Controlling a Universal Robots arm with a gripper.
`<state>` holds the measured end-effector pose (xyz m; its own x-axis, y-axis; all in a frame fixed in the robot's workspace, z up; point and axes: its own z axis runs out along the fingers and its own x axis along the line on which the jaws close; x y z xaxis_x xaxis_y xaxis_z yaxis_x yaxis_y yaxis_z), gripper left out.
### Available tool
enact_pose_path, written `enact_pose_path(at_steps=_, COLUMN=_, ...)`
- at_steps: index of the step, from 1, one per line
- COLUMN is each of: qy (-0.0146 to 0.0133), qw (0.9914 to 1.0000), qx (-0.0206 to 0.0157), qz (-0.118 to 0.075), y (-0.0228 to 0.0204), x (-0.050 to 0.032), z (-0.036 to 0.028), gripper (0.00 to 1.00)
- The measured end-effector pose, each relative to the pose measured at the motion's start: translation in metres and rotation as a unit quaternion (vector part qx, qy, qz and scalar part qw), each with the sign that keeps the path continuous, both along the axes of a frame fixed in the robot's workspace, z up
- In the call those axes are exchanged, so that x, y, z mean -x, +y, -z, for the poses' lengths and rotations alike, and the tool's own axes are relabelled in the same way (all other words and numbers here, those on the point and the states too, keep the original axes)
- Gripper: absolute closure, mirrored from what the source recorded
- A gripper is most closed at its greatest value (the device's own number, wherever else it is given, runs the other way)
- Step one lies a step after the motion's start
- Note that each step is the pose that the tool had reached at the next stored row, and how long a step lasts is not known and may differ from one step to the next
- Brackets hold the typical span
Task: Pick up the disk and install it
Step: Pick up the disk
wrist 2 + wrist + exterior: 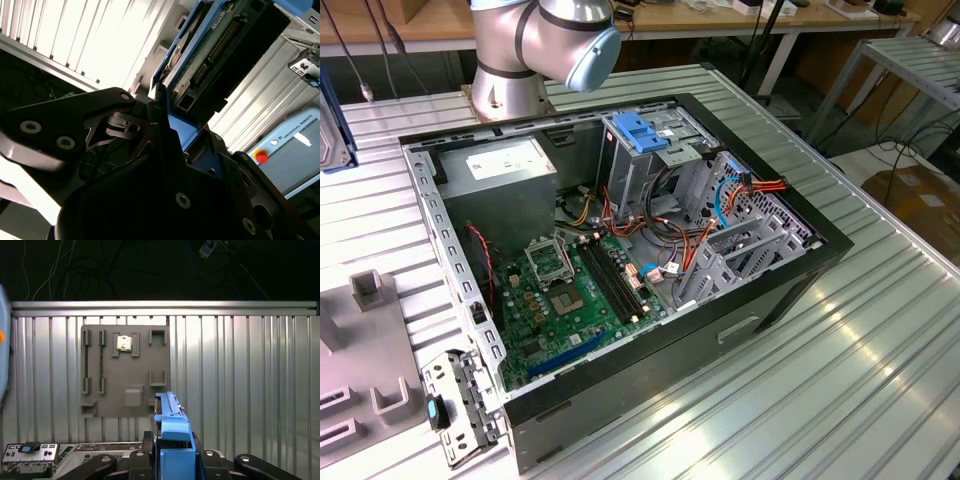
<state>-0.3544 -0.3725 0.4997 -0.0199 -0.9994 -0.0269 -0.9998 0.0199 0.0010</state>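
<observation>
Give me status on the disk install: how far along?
Done: pickup. The tool is shut on the disk, clamping its blue carrier. In hand: the disk is held in the air, edge-on, over the grey fixture plate in the first wrist view. Left: the install. The disk is not yet in the open computer case or its drive cage.

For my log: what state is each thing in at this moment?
pincer: shut on the disk.
disk: gripped at its blue carrier, held on edge, not in the case.
computer case: lying on its side, open, motherboard exposed.
blue bracket: seated atop the drive cage.
fixture board: flat on the table, one small chip in a slot.
</observation>
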Motion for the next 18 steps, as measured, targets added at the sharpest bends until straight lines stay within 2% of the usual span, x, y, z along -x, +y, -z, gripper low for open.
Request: enact_pose_path(at_steps=18, qy=0.0000, qw=1.00000, qx=0.0000, qz=0.000, y=0.0000, x=-0.0114, z=0.0000, gripper=0.63)
